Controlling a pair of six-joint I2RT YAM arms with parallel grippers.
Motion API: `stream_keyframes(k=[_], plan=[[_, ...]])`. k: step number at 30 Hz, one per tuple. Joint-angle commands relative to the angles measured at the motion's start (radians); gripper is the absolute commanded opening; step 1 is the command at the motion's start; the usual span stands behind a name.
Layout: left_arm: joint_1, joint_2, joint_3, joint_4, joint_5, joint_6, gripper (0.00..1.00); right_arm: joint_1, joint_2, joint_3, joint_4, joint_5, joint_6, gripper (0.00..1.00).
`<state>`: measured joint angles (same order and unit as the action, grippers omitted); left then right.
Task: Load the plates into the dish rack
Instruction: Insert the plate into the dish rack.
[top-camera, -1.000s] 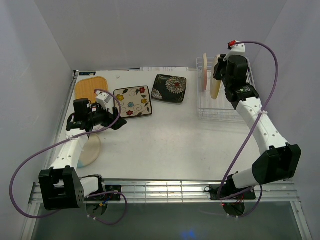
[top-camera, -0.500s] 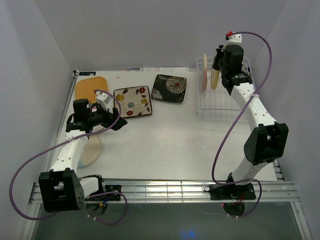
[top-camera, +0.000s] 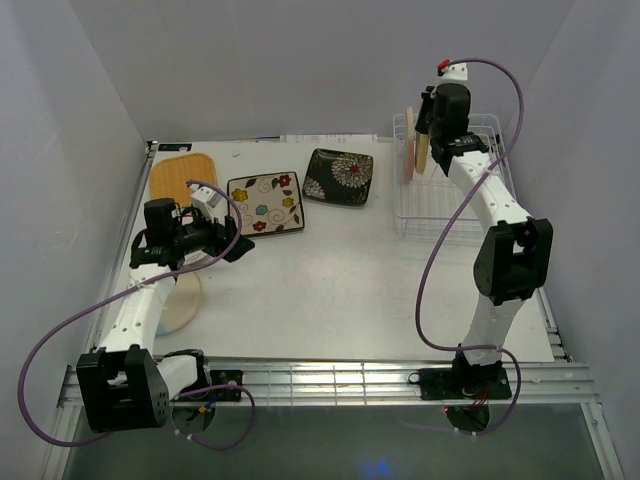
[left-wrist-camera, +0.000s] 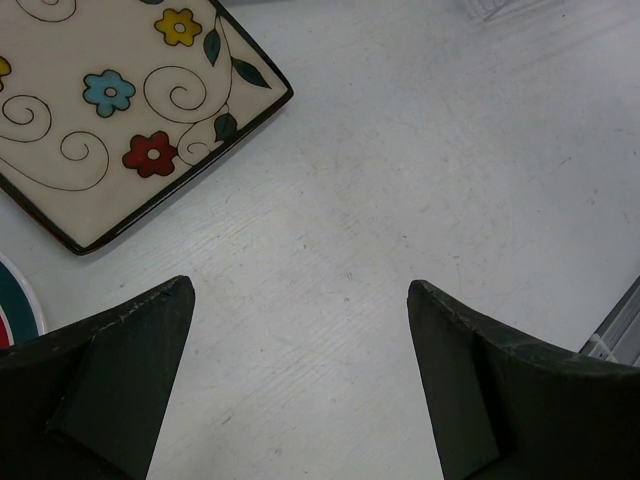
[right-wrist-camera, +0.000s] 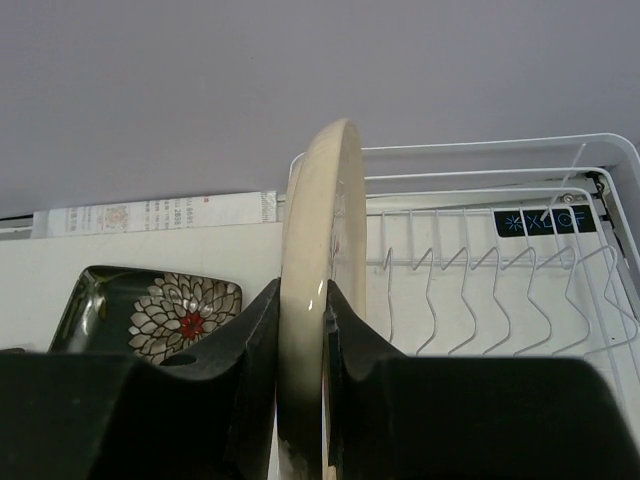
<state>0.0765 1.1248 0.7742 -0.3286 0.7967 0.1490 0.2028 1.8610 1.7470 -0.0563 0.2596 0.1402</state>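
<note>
My right gripper (right-wrist-camera: 302, 300) is clamped on the rim of a round cream plate (right-wrist-camera: 318, 200). I'm holding it on edge over the far left end of the dish rack (right-wrist-camera: 480, 152), and as far as I can judge it isn't seated between the tines yet. One pinkish plate (top-camera: 409, 148) stands in the rack just beside it. My left gripper (left-wrist-camera: 300, 290) hangs wide open and empty above the table (top-camera: 350, 280), near the corner of the cream floral plate (left-wrist-camera: 100, 110). Left to load: that one, the orange plate (top-camera: 182, 178), the black floral plate (top-camera: 339, 177), a pale round plate (top-camera: 182, 302) under my left arm (top-camera: 140, 300), and a green-rimmed sliver (left-wrist-camera: 15, 300) beside my left finger. Early going, I reckon.
</note>
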Motion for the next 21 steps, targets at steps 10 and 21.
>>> stream_keyframes(k=[10,21], plan=[[0.002,-0.057,-0.012,0.020,0.010,0.006,0.98,-0.026,0.085,0.103,0.243,-0.008,-0.021,0.08],[0.002,-0.069,-0.020,0.028,0.009,0.003,0.98,-0.031,0.129,0.132,0.243,0.013,-0.070,0.08]])
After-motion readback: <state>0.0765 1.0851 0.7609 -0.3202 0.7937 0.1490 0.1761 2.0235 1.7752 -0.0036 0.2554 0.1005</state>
